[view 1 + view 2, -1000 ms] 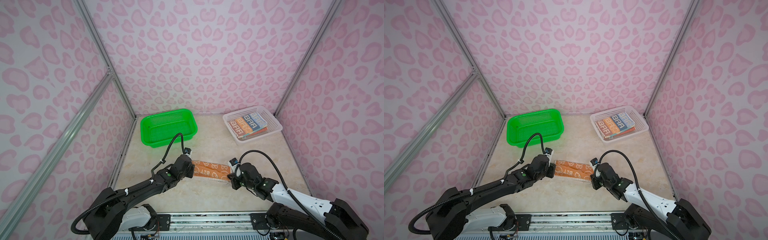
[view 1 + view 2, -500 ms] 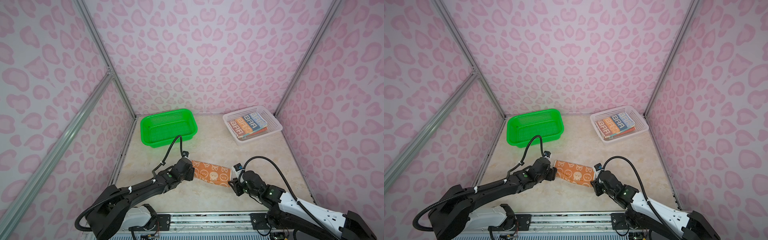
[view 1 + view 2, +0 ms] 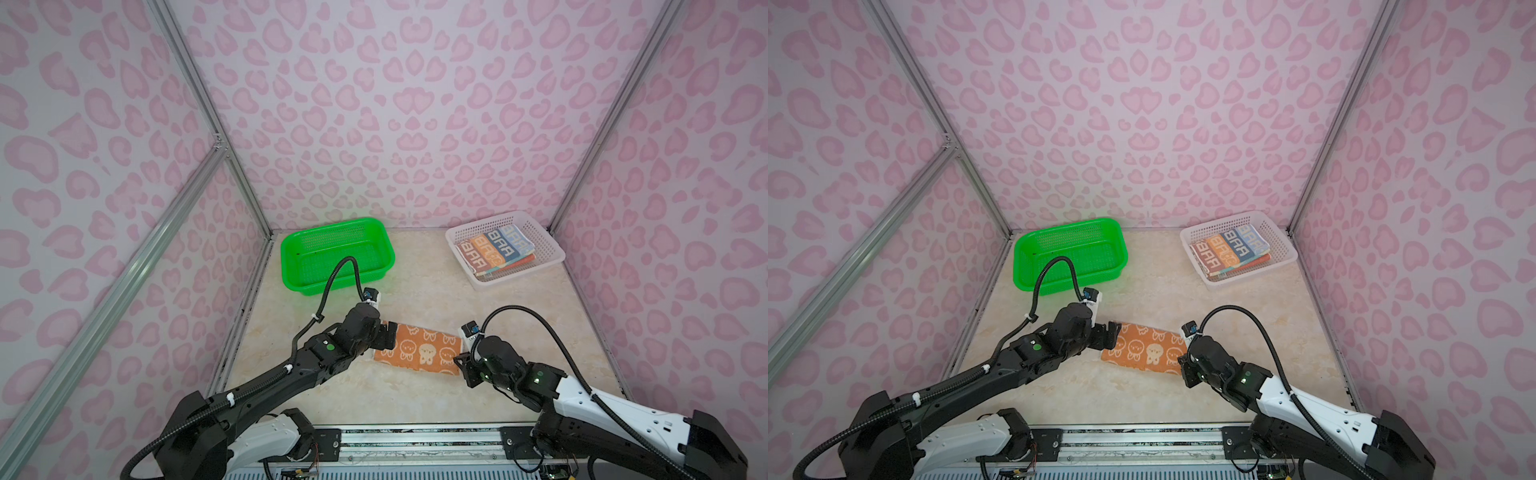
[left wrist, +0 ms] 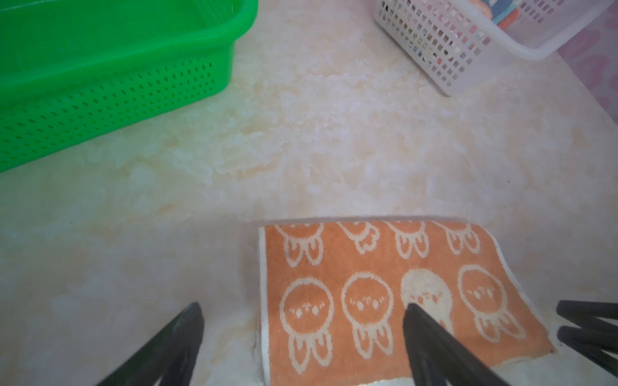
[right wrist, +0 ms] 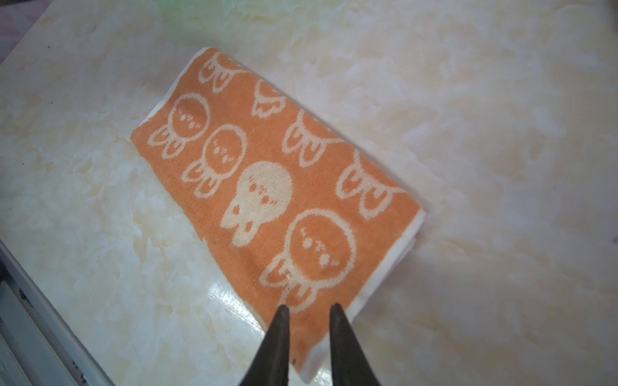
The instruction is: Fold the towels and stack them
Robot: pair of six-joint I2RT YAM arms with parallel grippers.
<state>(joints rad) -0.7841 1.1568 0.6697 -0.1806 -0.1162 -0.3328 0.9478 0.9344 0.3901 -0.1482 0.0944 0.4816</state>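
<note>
An orange towel with white cartoon faces point(image 3: 417, 349) point(image 3: 1148, 348) lies folded flat mid-table. My left gripper point(image 3: 390, 336) point(image 3: 1111, 332) stands open at the towel's left end; in the left wrist view its fingers point(image 4: 302, 307) straddle that edge of the towel point(image 4: 384, 294), one over bare table, one over the cloth. My right gripper point(image 3: 461, 362) point(image 3: 1182, 365) sits at the towel's right near corner. In the right wrist view its jaws point(image 5: 309, 307) stand a narrow gap apart over that corner of the towel point(image 5: 277, 180), which lies flat. A striped, lettered towel point(image 3: 494, 249) point(image 3: 1229, 249) lies folded in the white basket.
A green perforated basket point(image 3: 336, 223) point(image 3: 1067, 226) point(image 4: 100, 83) stands at the back left, nothing showing in it. The white basket point(image 3: 515, 278) point(image 3: 1246, 280) point(image 4: 434, 50) stands at the back right. Pink patterned walls close in three sides, and a metal rail runs along the front.
The orange towel went from a narrow strip gripped at both ends to a wider folded rectangle lying flat. My left gripper opened wide. My right gripper let go and drew back toward the front.
</note>
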